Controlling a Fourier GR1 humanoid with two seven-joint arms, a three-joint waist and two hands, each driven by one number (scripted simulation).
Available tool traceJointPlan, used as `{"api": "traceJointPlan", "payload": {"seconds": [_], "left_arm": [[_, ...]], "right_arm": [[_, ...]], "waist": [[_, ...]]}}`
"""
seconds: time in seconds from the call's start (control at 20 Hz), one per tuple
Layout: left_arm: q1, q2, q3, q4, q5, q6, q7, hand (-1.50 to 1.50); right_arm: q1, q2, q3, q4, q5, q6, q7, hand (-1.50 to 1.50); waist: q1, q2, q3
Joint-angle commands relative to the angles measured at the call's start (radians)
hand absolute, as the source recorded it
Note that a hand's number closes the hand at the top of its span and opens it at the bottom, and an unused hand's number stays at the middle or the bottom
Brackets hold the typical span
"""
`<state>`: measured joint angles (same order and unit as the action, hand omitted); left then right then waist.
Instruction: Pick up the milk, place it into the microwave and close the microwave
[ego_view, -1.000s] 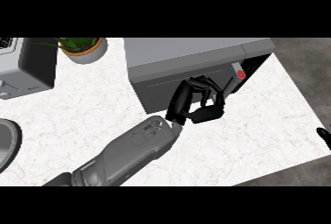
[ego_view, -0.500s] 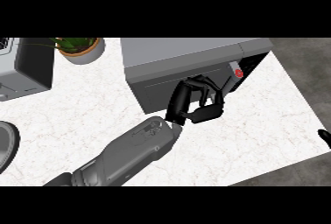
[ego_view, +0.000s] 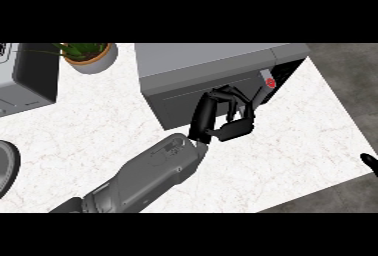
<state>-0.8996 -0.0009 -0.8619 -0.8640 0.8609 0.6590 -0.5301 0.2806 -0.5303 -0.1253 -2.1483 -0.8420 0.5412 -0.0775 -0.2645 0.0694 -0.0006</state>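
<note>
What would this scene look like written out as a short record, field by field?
surface: white marbled counter
appliance: grey microwave, near the counter's back edge
microwave door: almost shut, a dark panel on its right side
microwave button: red, on the right side
left robot hand: black, fingers against the microwave's front
right robot hand: only a tip at the view's right edge
milk: not visible
plant: green, in a pale pot, back left
other things: grey box at far left; dark round rim at left edge

Grey microwave (ego_view: 214, 65), white marbled counter (ego_view: 96, 130), black hand (ego_view: 221, 117).
</note>
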Motion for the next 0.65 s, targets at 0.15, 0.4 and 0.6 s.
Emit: {"api": "traceJointPlan", "payload": {"seconds": [0.15, 0.4, 0.6], "left_arm": [[-0.052, 0.001, 0.069, 0.126, 0.043, 0.011, -0.019, 1.5], [-0.061, 0.001, 0.063, 0.136, 0.056, 0.023, -0.043, 1.5], [-0.057, 0.001, 0.068, 0.141, 0.076, 0.016, -0.058, 1.5]], "right_arm": [[-0.01, -0.022, -0.004, -0.023, -0.027, 0.009, 0.013, -1.5], [0.002, -0.027, 0.004, -0.023, -0.037, 0.014, 0.022, -1.5], [-0.006, -0.041, -0.005, -0.033, -0.045, 0.013, 0.029, -1.5]], "waist": [[-0.015, 0.023, -0.002], [-0.023, 0.02, 0.0], [-0.015, 0.023, -0.001]]}}
